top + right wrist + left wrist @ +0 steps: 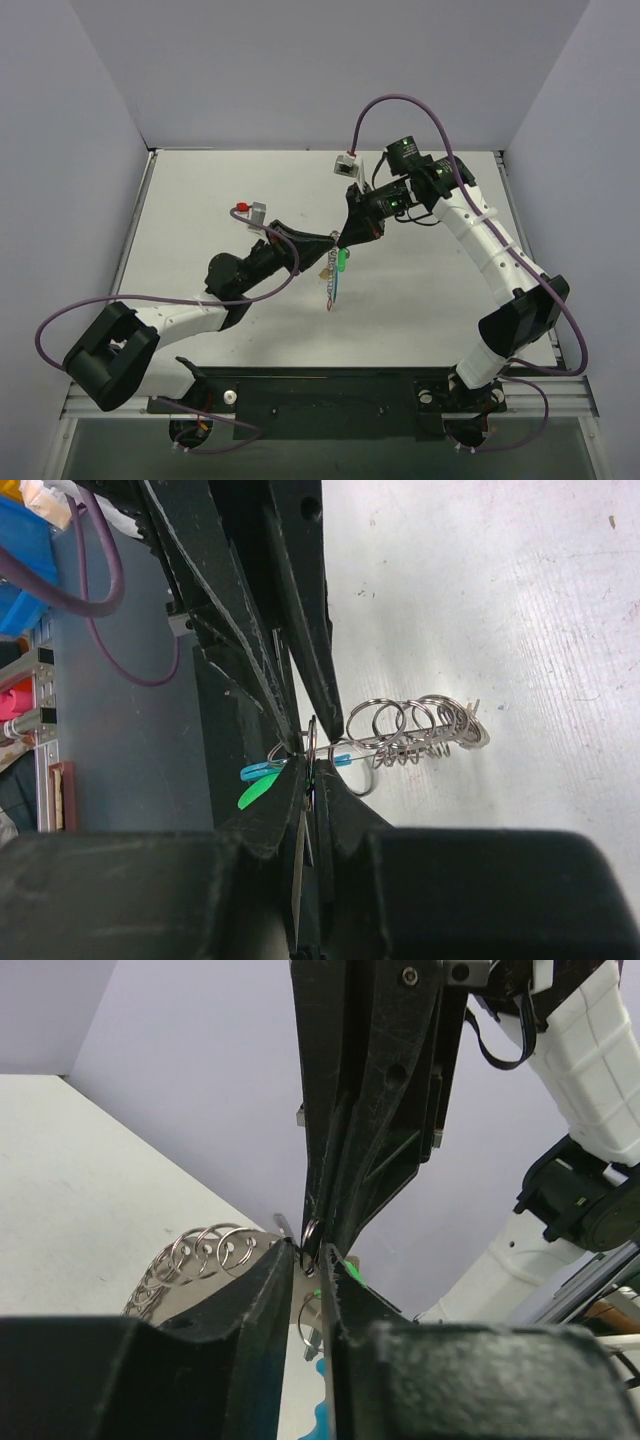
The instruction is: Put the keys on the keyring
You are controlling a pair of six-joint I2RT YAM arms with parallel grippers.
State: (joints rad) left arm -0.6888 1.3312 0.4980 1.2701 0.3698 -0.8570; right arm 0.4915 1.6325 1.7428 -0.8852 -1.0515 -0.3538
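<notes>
Silvery coiled-wire keyring (pixel 420 725) with tiny bright-green-headed key (pixel 342 260) is held mid-frame, well inside white table (pixel 200 210) edges, pinched by right gripper (pixel 306 768); left gripper (pixel 308 1256) is seen narrowly parted.

keyring (pixel 415 725): shiny silvery metal wire | green key (pixel 257 793): glossy plastic head | table (pixel 540 600): matt white

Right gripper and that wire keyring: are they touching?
Touching. The right wrist view shows the right gripper pinched shut on a loop of the keyring.
</notes>
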